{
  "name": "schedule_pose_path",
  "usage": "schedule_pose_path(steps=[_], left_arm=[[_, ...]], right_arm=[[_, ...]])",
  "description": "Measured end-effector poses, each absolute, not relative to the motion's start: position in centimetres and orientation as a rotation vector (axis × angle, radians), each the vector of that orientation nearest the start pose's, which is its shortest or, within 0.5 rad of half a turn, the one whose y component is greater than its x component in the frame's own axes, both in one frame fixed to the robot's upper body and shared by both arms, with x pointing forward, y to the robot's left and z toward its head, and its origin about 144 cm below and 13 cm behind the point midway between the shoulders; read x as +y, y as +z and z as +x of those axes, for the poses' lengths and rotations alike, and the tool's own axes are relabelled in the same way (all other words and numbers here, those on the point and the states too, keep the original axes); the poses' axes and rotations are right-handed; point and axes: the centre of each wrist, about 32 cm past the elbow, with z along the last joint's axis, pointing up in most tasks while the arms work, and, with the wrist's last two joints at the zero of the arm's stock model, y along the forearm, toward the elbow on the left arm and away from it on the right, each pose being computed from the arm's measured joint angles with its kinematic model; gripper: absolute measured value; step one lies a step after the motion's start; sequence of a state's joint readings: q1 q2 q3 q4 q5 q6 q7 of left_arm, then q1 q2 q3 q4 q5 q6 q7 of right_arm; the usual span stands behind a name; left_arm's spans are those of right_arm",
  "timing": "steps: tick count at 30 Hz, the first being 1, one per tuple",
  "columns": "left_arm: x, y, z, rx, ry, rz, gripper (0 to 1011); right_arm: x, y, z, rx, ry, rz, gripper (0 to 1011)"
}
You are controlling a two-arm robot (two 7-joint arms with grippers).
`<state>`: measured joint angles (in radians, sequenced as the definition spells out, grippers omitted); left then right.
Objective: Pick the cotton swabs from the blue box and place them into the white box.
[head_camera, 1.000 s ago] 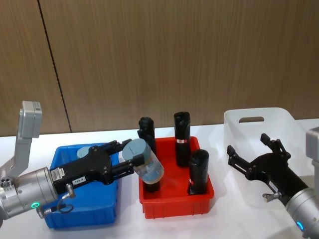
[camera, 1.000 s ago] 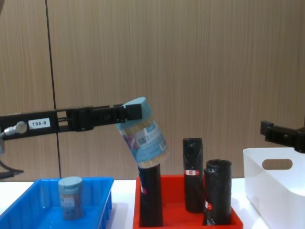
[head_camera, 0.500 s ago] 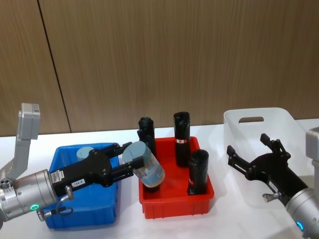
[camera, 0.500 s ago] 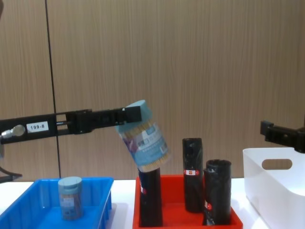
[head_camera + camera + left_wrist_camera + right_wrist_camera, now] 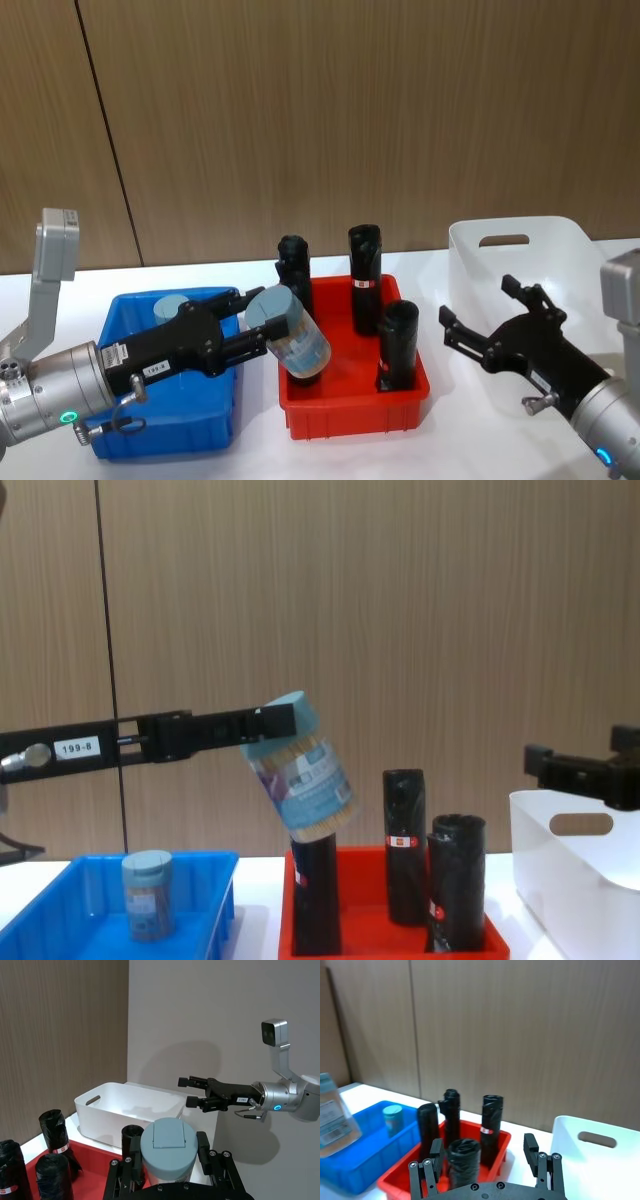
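My left gripper [image 5: 258,322] is shut on a jar of cotton swabs [image 5: 297,342], gripping it at its grey-blue lid. The jar hangs tilted in the air over the left edge of the red bin, also seen in the chest view [image 5: 305,775]. Another jar of cotton swabs [image 5: 170,305] stands upright in the blue box [image 5: 170,440] at the left. The white box [image 5: 520,240] sits at the far right. My right gripper [image 5: 480,308] is open and holds nothing, hovering in front of the white box, between it and the red bin.
A red bin [image 5: 350,415] stands between the blue and white boxes, holding several upright black rolls [image 5: 365,275] with red-white labels. A wood-panel wall closes the back. Bare white table [image 5: 455,445] lies in front of the bins.
The right gripper has shifted left, away from the white box toward the red bin. The left gripper with its jar has stayed almost still.
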<state>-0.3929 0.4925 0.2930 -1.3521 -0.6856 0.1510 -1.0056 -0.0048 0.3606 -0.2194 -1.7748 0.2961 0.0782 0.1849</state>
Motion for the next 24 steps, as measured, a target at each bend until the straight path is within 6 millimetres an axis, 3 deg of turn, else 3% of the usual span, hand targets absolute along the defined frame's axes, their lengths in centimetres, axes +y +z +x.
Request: schedule_pose_path(steps=[24], left_arm=[[32.0, 121.6, 55.4, 0.136, 0.402, -0.089, 666]], right_arm=[[-25.4, 122.2, 46.7, -0.028, -0.774, -0.118, 1002]])
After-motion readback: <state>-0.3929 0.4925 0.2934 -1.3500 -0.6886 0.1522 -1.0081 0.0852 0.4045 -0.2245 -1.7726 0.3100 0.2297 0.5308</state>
